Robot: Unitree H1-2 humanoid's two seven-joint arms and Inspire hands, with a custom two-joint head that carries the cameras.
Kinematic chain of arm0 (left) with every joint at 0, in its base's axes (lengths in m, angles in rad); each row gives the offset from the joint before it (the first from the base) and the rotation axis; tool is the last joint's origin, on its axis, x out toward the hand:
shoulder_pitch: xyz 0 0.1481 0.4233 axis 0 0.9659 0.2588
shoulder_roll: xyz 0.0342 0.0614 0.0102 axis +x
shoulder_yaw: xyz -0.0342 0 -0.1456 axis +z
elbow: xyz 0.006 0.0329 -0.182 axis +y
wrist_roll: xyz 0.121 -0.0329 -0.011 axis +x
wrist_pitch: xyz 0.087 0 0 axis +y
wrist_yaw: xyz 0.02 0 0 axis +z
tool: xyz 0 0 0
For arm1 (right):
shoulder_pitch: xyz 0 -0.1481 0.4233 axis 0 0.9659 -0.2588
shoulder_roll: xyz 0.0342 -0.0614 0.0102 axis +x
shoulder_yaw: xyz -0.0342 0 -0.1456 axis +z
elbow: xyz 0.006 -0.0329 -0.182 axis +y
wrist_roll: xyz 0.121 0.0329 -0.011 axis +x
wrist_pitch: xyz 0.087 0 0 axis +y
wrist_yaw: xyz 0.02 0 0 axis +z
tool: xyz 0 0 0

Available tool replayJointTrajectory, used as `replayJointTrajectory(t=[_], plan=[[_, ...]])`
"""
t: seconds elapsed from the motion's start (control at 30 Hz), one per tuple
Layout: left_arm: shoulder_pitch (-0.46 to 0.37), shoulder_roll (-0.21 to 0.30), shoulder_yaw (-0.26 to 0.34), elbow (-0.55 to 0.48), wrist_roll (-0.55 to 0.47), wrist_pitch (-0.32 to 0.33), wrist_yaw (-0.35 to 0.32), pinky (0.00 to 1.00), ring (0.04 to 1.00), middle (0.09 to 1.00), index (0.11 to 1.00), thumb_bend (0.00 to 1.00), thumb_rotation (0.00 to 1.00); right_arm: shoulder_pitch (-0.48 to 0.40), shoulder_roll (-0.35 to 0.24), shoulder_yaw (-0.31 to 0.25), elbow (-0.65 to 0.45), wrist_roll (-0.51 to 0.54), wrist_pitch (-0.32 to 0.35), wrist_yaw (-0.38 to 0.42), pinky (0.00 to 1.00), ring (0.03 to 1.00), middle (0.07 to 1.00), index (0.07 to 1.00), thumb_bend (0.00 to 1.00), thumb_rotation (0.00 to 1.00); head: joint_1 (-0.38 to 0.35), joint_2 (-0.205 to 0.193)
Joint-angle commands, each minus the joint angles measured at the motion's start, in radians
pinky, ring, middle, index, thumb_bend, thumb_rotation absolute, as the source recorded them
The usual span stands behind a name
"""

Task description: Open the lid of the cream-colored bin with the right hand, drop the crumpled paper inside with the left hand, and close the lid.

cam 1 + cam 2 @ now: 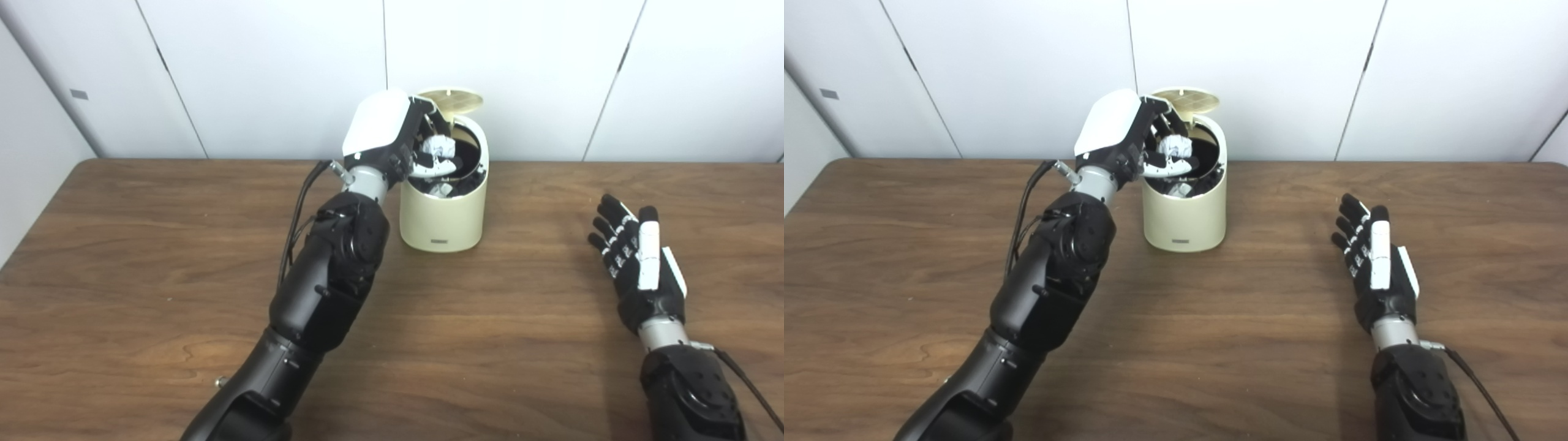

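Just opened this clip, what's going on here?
The left hand is over the open bin, its fingers closed on the crumpled paper at the mouth, not yet dropped. The lid stands tipped up at the back. The right hand is held open above the table, well clear of the bin.

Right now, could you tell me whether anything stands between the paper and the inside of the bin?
Nothing visible does. The lid stands open at the back, and the left hand holds the paper right over the bin's open mouth.
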State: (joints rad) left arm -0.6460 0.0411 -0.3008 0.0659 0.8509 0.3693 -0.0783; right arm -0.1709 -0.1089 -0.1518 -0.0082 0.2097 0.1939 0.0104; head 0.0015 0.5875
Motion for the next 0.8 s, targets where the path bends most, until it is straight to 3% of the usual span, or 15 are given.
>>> replayJointTrajectory(t=[0.0,0.3,0.5,0.77], plan=[[-0.060,-0.011,-0.005,-0.009,-0.003,-0.027,0.035,0.27,0.369,0.476,0.518,0.46,0.00,-0.015,0.007,0.009,-0.019,-0.004,0.008,0.004,0.91,0.932,0.918,0.872,0.65,1.00,0.002,-0.001],[-0.062,-0.015,-0.025,0.035,0.006,-0.031,0.082,0.28,0.361,0.461,0.520,0.46,0.00,-0.011,0.001,0.015,-0.026,0.004,0.009,0.011,0.92,0.941,0.925,0.872,0.64,1.00,0.005,0.001],[-0.052,-0.018,-0.026,0.056,-0.008,-0.047,0.121,0.30,0.386,0.499,0.510,0.47,0.00,-0.012,0.003,0.014,-0.035,0.001,0.026,0.002,0.90,0.933,0.908,0.851,0.64,1.00,0.005,0.003],[-0.057,-0.009,-0.048,0.056,0.023,-0.018,0.096,0.28,0.389,0.493,0.548,0.47,0.00,-0.011,0.001,0.015,-0.044,0.000,0.032,0.004,0.89,0.927,0.889,0.831,0.65,1.00,0.005,0.001]])
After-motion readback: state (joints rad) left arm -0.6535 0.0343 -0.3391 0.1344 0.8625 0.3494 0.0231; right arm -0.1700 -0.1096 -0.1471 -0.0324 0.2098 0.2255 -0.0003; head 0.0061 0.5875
